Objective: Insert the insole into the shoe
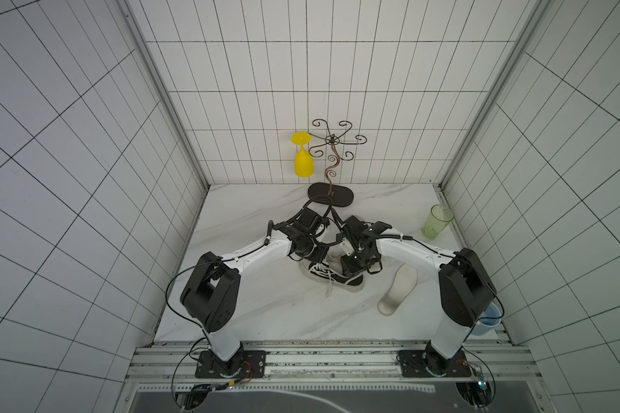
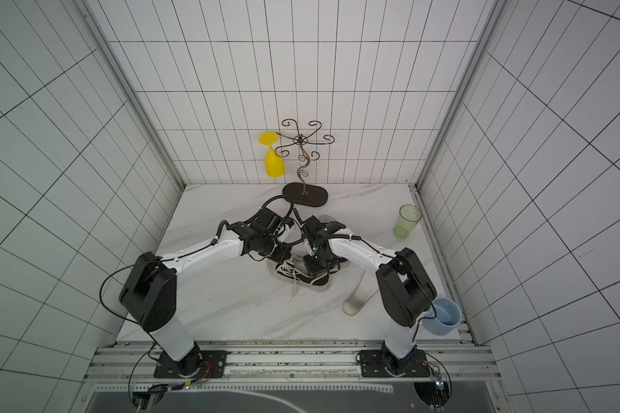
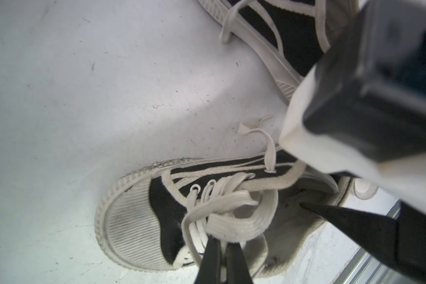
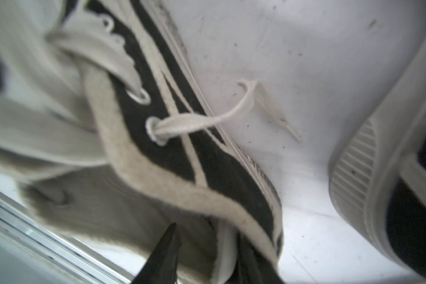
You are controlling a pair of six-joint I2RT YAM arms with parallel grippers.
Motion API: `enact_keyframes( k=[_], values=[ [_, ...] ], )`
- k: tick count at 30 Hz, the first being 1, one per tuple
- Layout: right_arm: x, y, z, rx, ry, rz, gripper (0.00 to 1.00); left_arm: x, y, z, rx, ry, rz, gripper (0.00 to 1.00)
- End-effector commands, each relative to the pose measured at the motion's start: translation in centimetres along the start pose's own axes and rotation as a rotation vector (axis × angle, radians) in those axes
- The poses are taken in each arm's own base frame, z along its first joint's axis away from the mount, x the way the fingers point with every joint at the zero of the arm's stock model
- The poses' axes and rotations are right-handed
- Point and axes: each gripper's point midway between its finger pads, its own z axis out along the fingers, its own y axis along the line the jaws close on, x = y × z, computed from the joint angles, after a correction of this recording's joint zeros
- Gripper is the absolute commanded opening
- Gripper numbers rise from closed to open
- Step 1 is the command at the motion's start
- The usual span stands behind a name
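Insole [image 1: 398, 286] lies flat on marble table [image 1: 265, 311], right of shoe [image 1: 321, 276], close but not touching, not inside. Shoe sits mid-table, toe pointing left. Both arms crowd over it. Left gripper [image 3: 222, 242] pinched tight on tongue [image 3: 231, 221] by laces [image 3: 207, 194]. Right gripper [image 4: 207, 239] parted, both fingers [image 4: 165, 255] inside opening, not clamping.

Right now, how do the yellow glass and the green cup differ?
The yellow glass hangs upside down from the wire rack; the green cup stands upright on the table. The yellow glass has a stem and looks opaque; the green cup is stemless and see-through. The glass is at the back, the cup by the right wall. Both look empty.
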Motion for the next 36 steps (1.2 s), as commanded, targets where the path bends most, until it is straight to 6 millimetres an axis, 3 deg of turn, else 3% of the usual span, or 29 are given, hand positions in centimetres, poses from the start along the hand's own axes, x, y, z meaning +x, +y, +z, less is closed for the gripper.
enact_keyframes(
  k=[1, 5, 12, 18, 22, 29, 31, 34, 36],
  values=[
    [-2.8, -0.3, -4.0, 0.062, -0.074, 0.022, 0.49, -1.4, -0.2, -0.4, -0.032, -0.075, 0.026, 0.00],
    [-3.5, -0.4, -5.5, 0.060, -0.114, 0.024, 0.52, -1.6, -0.2, -0.5, -0.034, -0.091, 0.011, 0.00],
    [-1.0, -1.8, -2.8, 0.066, -0.053, 0.046, 0.59, -1.9, -0.8, -0.7, 0.000, -0.112, -0.015, 0.00],
    [-0.6, -2.7, 0.2, 0.069, -0.048, 0.082, 0.60, -2.0, -1.9, -1.2, 0.062, -0.136, -0.016, 0.00],
    [0.2, -5.1, 2.6, 0.182, -0.024, 0.157, 0.60, -2.1, -2.1, -1.7, 0.068, -0.147, -0.018, 0.00],
    [1.4, -7.2, 1.7, 0.318, 0.002, 0.178, 0.58, -1.5, -1.2, -1.8, 0.018, -0.142, -0.025, 0.00],
    [2.3, -7.8, 2.3, 0.350, 0.038, 0.152, 0.59, -1.5, -1.1, -1.8, 0.010, -0.143, -0.025, 0.00],
    [2.9, -7.7, 3.5, 0.331, 0.073, 0.140, 0.60, -1.8, -1.2, -1.9, 0.011, -0.152, -0.023, 0.00],
    [2.0, -6.6, 3.1, 0.270, 0.060, 0.146, 0.60, -1.8, -1.1, -1.8, 0.009, -0.152, -0.022, 0.00]
  ],
)
